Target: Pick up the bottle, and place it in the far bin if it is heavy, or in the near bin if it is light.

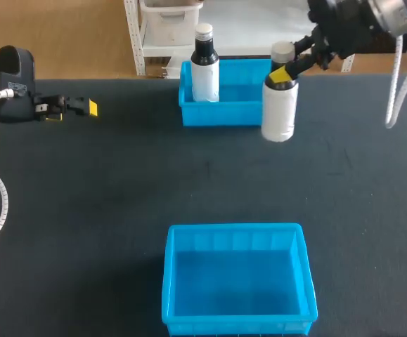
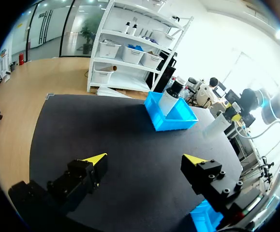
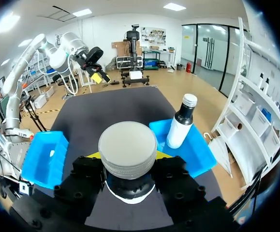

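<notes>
A white bottle (image 1: 280,109) with a grey cap (image 3: 127,149) hangs upright above the table, just off the far bin's right front corner. My right gripper (image 1: 281,75) is shut on its dark neck below the cap, coming in from the back right. The far blue bin (image 1: 221,105) holds a second white bottle (image 1: 204,67) with a black neck, standing at its left end. The near blue bin (image 1: 235,281) sits empty at the front. My left gripper (image 1: 76,109) rests open at the far left of the table, holding nothing (image 2: 145,162).
Black table mat (image 1: 105,189) spreads between the two bins and under the left gripper. In the right wrist view the far bin (image 3: 198,147) lies beside the held bottle and the near bin (image 3: 45,157) on its other side.
</notes>
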Tool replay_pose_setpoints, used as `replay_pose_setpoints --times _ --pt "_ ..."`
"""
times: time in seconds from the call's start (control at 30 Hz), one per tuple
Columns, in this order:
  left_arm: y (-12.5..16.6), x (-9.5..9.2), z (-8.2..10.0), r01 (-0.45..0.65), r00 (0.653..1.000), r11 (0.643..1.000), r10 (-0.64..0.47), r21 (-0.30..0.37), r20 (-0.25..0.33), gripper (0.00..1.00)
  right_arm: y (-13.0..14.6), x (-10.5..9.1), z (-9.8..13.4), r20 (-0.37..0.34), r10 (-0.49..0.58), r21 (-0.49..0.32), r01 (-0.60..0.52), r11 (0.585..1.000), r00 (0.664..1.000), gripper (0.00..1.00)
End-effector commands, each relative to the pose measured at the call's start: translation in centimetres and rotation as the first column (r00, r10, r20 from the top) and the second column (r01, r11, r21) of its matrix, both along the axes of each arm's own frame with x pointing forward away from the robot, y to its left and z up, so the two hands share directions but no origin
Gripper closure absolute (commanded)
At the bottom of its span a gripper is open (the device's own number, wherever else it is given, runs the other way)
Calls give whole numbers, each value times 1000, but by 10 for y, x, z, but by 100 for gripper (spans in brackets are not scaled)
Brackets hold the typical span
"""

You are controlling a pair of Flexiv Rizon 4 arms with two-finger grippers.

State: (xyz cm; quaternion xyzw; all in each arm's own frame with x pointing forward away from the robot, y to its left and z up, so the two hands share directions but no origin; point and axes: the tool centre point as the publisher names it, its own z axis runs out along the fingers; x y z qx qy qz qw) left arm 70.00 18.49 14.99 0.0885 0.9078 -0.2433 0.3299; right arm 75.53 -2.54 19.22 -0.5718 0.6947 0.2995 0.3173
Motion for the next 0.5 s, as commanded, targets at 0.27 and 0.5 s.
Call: replay_pose_setpoints --times 0.27,0.5 --pt "0 0 0 0 1000 1000 0 0 0 0 -39 -40 40 44 -19 -32 20 999 999 100" --pt "0 0 0 0 1000 1000 0 0 0 0 -47 -72 59 53 -21 -43 23 999 998 100"
